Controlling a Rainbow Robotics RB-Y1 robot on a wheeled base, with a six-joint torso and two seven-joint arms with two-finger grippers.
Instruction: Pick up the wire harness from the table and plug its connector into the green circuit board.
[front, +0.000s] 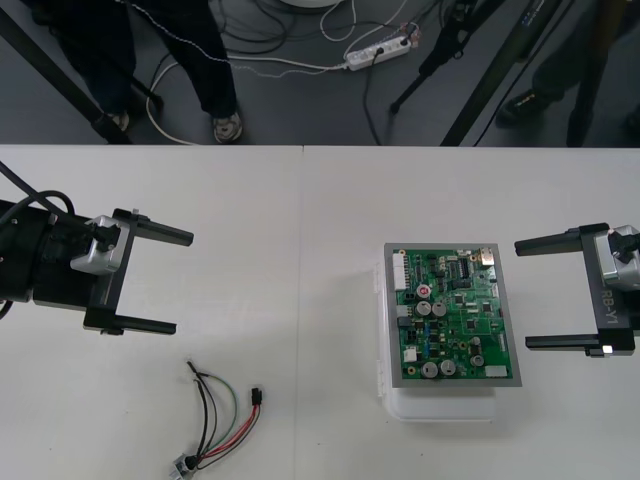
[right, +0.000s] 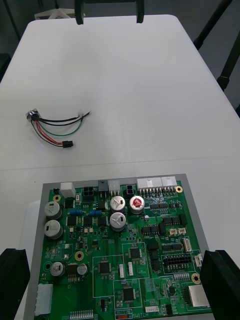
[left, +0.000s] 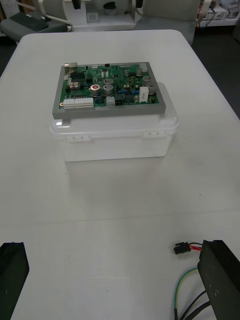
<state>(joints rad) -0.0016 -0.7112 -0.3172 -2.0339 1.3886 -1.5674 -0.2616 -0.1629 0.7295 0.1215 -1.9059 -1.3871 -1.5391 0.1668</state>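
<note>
The wire harness (front: 225, 420) lies on the table near the front edge, left of centre, its black plug (front: 257, 395) toward the board and its metal socket (front: 185, 463) nearest the edge. The green circuit board (front: 452, 315) rests on a white base (front: 440, 405) at the right. My left gripper (front: 182, 282) hovers open just behind the harness, empty. My right gripper (front: 523, 294) stands open at the board's right side, also empty. The right wrist view shows the board (right: 125, 250) close and the harness (right: 55, 127) beyond it. In the left wrist view the plug (left: 181, 248) lies beside one finger (left: 220, 275).
Bare table spreads between the harness and the board's base (left: 115, 137). A seam runs front to back through the tabletop (front: 303, 250). Cables and tripod legs stand on the dark floor beyond the far edge.
</note>
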